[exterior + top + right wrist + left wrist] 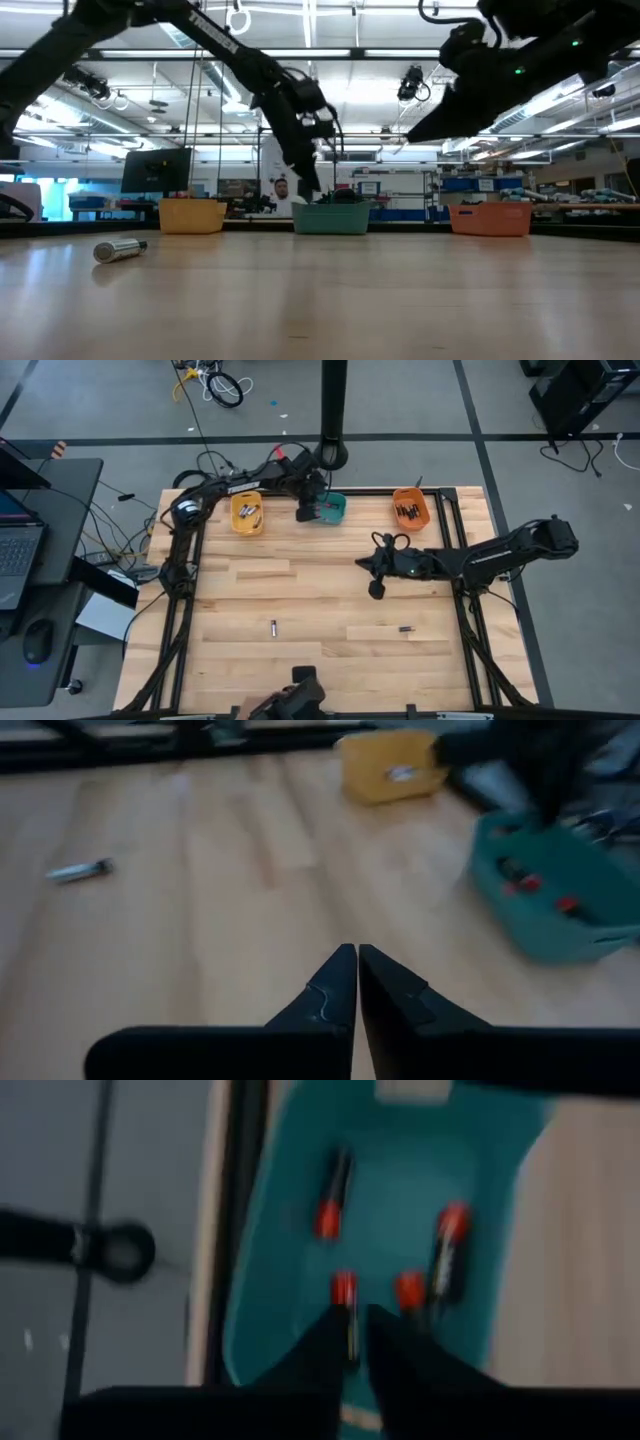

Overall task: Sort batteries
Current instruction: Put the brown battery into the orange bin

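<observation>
Over the teal bin [400, 1170], left claw [358, 1342] holds nothing.

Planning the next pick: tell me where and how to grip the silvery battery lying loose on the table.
Grip the silvery battery mid-barrel, coming straight down from above. It lies flat on the bare table with open wood around it, so fingers should close across its narrow width, not its ends.

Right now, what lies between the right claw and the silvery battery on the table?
Nothing: in the high view, only bare wood separates the right claw from the silvery battery. The right wrist view agrees.
</observation>
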`<state>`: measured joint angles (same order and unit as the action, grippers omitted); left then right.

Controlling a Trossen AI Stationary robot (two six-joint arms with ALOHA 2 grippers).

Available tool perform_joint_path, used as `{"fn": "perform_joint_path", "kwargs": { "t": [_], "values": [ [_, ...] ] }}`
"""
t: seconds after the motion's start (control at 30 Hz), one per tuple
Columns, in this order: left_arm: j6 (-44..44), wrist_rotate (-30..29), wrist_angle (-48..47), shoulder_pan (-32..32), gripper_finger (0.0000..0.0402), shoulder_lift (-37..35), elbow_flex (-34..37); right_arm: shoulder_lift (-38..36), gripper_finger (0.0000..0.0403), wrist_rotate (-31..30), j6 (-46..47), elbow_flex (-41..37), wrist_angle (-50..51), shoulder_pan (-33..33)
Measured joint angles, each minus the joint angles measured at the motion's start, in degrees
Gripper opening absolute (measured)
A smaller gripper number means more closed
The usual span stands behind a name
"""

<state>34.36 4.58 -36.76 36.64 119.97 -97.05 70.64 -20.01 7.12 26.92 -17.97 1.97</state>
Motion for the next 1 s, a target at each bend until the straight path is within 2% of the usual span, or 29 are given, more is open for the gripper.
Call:
{"fn": "perform_joint_path", "kwargs": {
  "t": [0.07, 0.1, 0.2, 0.33, 0.47, 0.6, 0.73, 0.83, 1.0],
  "values": [
    [-1.47, 2.09, 3.43, -0.06, 0.0017, -2.55, 1.79, -1.64, 0.0026, 1.51, 2.18, 0.0, 3.97, 1.5],
    [-2.76, 2.93, 6.06, -0.07, 0.0011, -4.03, 3.41, -2.43, 0.0025, 1.82, 3.2, 0.0, 6.0, 2.48],
    [-5.57, 4.43, 14.02, -0.44, 0.0011, -9.1, 10.22, -4.36, 0.0021, 2.17, 6.54, 0.0, 12.75, 5.99],
    [-8.69, 6.09, 27.54, -2.78, 0.0006, -17.44, 22.88, -5.84, 0.0021, 3.86, 12.89, 0.02, 21.32, 10.7],
    [-12.82, 6.85, 41.55, -6.17, 0.0005, -26.17, 36.61, -6.26, 0.0032, 5.65, 20.2, 0.16, 27.93, 14.92],
    [-17.35, 6.66, 53.98, -10.25, 0.0006, -34.86, 47.86, -6.06, 0.0051, 6.91, 25.66, 4.04, 39.25, 19.16],
    [-21.21, 6.19, 60.39, -14.28, 0.0007, -41.45, 56.41, -5.88, 0.0077, 9.85, 30.24, 7.87, 49.49, 23.78],
    [-22.51, 3.73, 63.14, -17.02, 0.0007, -44.92, 60.73, -4.49, 0.0097, 13.81, 32.46, 9.09, 51.77, 27.22],
    [-22.87, -1.53, 63.0, -20.23, 0.0007, -47.41, 63.66, 0.66, 0.0118, 18.2, 33.88, 11.08, 52.99, 30.87]
  ]
}}
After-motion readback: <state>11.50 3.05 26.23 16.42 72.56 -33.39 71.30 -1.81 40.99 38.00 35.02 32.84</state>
